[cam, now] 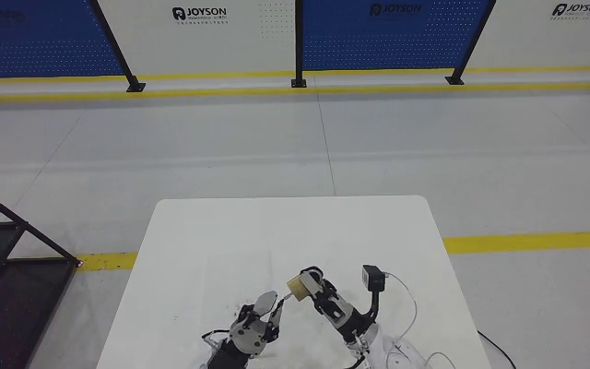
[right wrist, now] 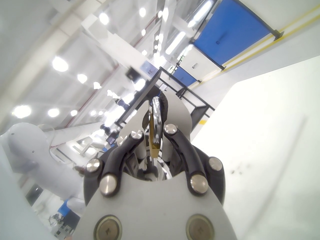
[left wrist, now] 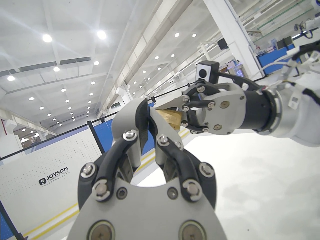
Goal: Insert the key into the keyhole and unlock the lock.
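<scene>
From above: right gripper (cam: 302, 281) clamped on brass padlock (cam: 295, 288), aloft over white table (cam: 277, 231) near its front edge; left gripper (cam: 273, 304) just beside.

Left wrist: fingertips (left wrist: 140, 111) slightly apart by the padlock (left wrist: 171, 119); anything pinched between, impossible to tell.

Right wrist: padlock edge-on between closed fingers, steel shackle (right wrist: 156, 116) visible.

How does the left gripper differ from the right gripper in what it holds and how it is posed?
The right gripper is shut on the brass lock; the left gripper is slightly open and opening, and its own fingers hide whatever it holds. The left gripper's tip meets the lock's end, while the right gripper clamps it. Both hang above the table, facing each other.
</scene>
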Robot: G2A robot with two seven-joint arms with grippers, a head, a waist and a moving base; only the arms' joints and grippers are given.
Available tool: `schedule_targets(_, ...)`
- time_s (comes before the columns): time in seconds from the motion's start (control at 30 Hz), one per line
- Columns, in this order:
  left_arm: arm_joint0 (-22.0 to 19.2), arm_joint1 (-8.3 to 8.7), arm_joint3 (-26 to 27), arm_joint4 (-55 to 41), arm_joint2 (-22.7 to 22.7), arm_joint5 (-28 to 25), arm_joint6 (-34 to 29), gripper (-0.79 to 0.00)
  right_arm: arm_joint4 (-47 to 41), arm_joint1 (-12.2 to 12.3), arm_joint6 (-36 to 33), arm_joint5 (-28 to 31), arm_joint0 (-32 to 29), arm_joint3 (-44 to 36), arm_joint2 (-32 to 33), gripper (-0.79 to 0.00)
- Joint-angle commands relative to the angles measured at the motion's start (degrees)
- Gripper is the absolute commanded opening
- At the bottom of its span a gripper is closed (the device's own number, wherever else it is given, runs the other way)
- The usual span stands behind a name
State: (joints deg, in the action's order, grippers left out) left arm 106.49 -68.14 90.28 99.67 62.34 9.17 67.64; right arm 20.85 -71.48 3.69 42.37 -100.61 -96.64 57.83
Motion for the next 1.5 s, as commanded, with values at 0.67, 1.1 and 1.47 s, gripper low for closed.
schedule_targets(0.67, 4.7, 1.93, 3.6, -11.7, 2.1, -24.3, -11.5, -0.563, 1.4, -0.4, 1.9, -1.5, 1.1, 1.0, -0.9, -0.785)
schedule_targets(1.1, 2.7, 1.67, 2.4, -10.6, -0.3, -21.6, -12.8, -0.785, 1.9, -0.3, 1.7, -1.2, 0.8, 1.0, -1.1, -0.785)
schedule_targets(1.47, 2.0, 1.66, 1.9, -10.8, -1.2, -20.1, -13.2, -0.603, 2.2, -0.3, 1.6, -1.1, 0.8, 1.0, -1.2, -0.785)
